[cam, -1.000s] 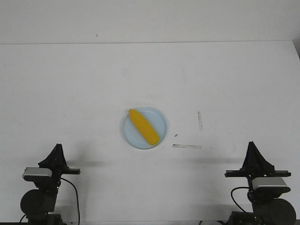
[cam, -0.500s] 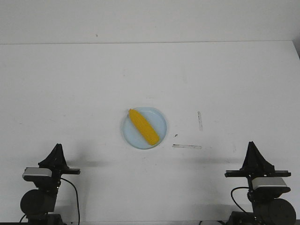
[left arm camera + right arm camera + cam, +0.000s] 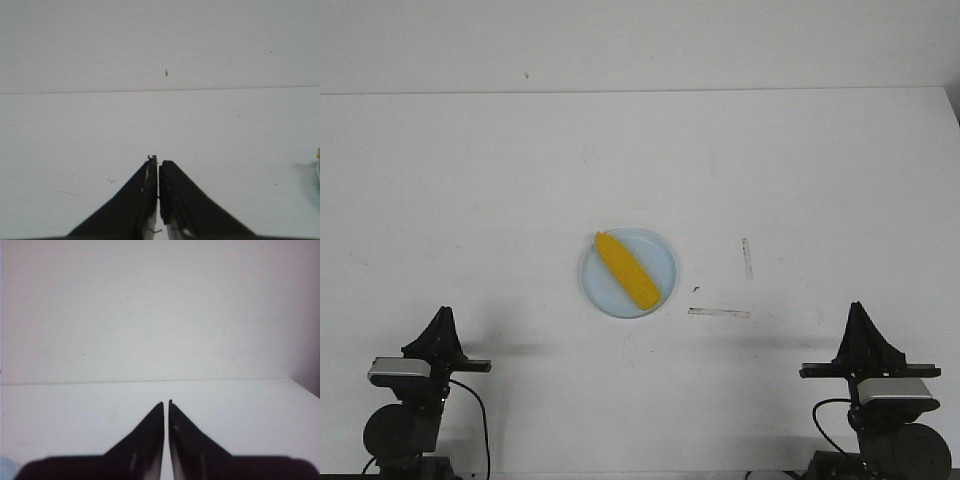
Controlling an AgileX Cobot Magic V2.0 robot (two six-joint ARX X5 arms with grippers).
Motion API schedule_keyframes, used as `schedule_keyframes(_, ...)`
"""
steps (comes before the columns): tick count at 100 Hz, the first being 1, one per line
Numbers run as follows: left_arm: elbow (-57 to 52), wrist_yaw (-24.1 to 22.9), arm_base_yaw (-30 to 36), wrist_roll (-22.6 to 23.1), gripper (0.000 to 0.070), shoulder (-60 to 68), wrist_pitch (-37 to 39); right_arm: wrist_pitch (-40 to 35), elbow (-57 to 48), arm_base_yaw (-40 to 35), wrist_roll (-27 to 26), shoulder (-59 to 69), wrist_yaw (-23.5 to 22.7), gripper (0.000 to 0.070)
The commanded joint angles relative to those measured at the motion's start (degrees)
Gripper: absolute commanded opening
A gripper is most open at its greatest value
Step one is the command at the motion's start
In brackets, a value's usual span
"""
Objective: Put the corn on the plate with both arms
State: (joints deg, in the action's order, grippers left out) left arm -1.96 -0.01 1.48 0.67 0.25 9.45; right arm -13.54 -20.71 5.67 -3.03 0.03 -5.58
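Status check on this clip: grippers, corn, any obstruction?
Left gripper shut, empty, parked near its base. Right gripper likewise. Corn lying diagonally on plate. Nothing obstructing.

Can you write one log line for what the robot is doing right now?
yellow corn cob: lying on pale blue round plate | left gripper: shut, empty | right gripper: shut, empty

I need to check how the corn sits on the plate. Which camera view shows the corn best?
The front view: the whole corn lies diagonally on the plate. The left wrist view catches only a yellow sliver at its edge; the right wrist view shows none.
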Motion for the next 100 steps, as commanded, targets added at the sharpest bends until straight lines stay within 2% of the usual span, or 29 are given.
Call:
schedule_keyframes(1,1.2,0.0,0.0,-0.2,0.0001,-0.1,0.9,0.2,-0.3,0.0,-0.5,0.0,0.8,0.0015)
schedule_keyframes(35,1.2,0.0,0.0,-0.2,0.0001,-0.1,0.9,1.8,5.2,-7.7,0.1,0.0,1.0,0.0015)
schedule_keyframes(66,1.2,0.0,0.0,-0.2,0.0001,-0.1,0.9,16.8,15.2,-7.6,0.1,0.0,1.1,0.0015)
schedule_keyframes(91,1.2,0.0,0.0,-0.2,0.0001,-0.1,0.9,20.9,20.0,-7.5,0.1,0.0,1.1,0.0015)
schedule_keyframes(100,1.2,0.0,0.0,-0.2,0.0001,-0.1,0.9,20.0,20.0,-7.5,0.1,0.0,1.1,0.0015)
